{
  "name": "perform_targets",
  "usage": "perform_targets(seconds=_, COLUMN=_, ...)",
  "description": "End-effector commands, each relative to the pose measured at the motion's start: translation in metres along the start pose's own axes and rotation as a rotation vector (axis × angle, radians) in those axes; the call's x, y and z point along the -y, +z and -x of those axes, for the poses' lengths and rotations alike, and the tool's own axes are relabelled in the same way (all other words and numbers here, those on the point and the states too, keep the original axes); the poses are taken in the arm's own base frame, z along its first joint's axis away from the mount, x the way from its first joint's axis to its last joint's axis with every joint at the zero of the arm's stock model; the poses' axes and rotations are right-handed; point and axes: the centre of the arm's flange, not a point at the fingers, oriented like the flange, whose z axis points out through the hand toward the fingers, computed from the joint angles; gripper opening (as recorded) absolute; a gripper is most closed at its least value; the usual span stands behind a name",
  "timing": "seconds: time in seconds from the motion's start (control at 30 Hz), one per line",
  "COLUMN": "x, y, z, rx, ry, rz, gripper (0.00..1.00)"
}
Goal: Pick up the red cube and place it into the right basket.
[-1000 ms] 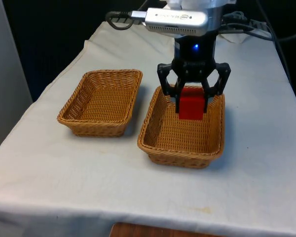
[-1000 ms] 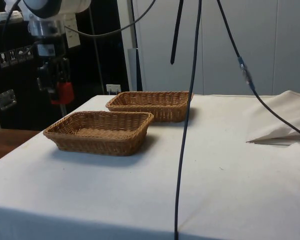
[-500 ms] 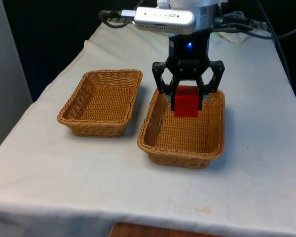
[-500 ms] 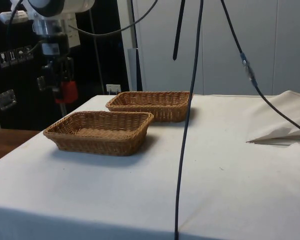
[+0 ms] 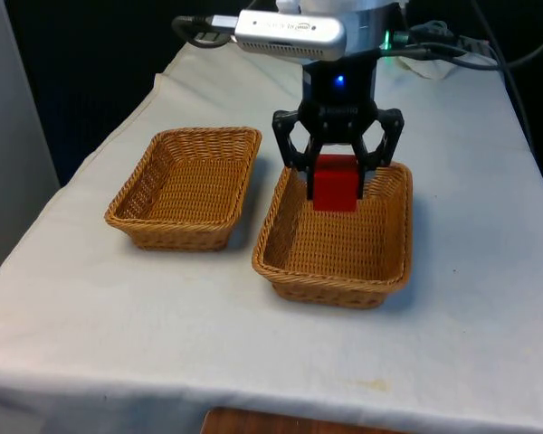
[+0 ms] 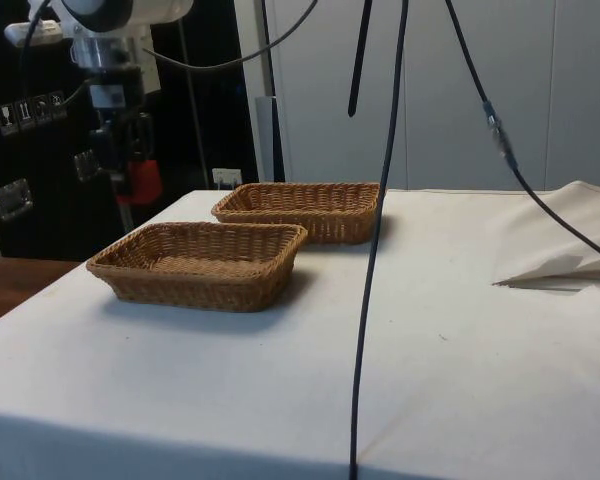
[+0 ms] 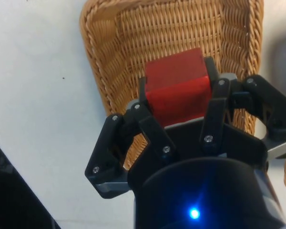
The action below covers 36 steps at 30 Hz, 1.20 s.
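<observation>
Clamping the red cube, my jaws hold it in the air over the near end of the basket on the front view's right. I think it hangs clear of the wicker. The other basket sits beside it on the desk.

Open basket below the claw

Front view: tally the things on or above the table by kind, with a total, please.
Wicker baskets: 2, one on the front view's left, one on the front view's right
Red cube: 1, held in the end effector
Total: 3
</observation>
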Motion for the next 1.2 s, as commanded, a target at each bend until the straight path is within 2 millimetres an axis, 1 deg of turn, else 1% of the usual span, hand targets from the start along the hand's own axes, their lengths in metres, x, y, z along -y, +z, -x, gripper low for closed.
perform_targets(seconds=0.0, x=-0.003, y=-0.002, z=0.007, rx=-0.012, ry=-0.001, rz=-0.005, gripper=0.03)
perform_targets(seconds=0.07, x=-0.004, y=-0.002, z=0.007, rx=-0.011, ry=-0.002, rz=-0.007, gripper=0.03)
perform_targets(seconds=0.1, x=-0.004, y=0.001, z=0.003, rx=0.004, ry=0.001, rz=-0.001, gripper=0.03)
perform_targets(seconds=0.13, x=-0.004, y=-0.002, z=0.007, rx=-0.008, ry=-0.001, rz=-0.006, gripper=0.03)
perform_targets(seconds=0.3, x=-0.003, y=-0.003, z=0.012, rx=0.009, ry=-0.006, rz=0.0, gripper=0.03)
perform_targets(seconds=0.33, x=-0.004, y=0.001, z=0.008, rx=0.014, ry=-0.003, rz=-0.004, gripper=0.03)
perform_targets(seconds=0.37, x=-0.003, y=-0.003, z=0.013, rx=0.012, ry=-0.006, rz=0.0, gripper=0.03)
perform_targets(seconds=0.47, x=-0.004, y=-0.006, z=0.018, rx=0.018, ry=-0.007, rz=0.001, gripper=0.03)
perform_targets(seconds=0.63, x=-0.004, y=-0.004, z=0.024, rx=0.018, ry=-0.006, rz=0.001, gripper=0.03)
perform_targets(seconds=0.67, x=-0.004, y=-0.002, z=0.018, rx=0.029, ry=-0.005, rz=-0.003, gripper=0.03)
perform_targets(seconds=0.7, x=-0.004, y=0.0, z=0.024, rx=0.017, ry=-0.006, rz=0.001, gripper=0.03)
perform_targets(seconds=0.9, x=-0.003, y=0.022, z=0.034, rx=0.025, ry=-0.003, rz=-0.006, gripper=0.03)
perform_targets(seconds=0.93, x=-0.002, y=0.031, z=0.038, rx=0.031, ry=-0.002, rz=-0.007, gripper=0.03)
perform_targets(seconds=0.97, x=-0.003, y=0.028, z=0.03, rx=0.041, ry=0.0, rz=-0.003, gripper=0.03)
perform_targets(seconds=1.0, x=-0.002, y=0.035, z=0.04, rx=0.034, ry=-0.002, rz=-0.008, gripper=0.03)
perform_targets(seconds=1.17, x=-0.008, y=0.047, z=0.05, rx=0.049, ry=-0.003, rz=-0.002, gripper=0.03)
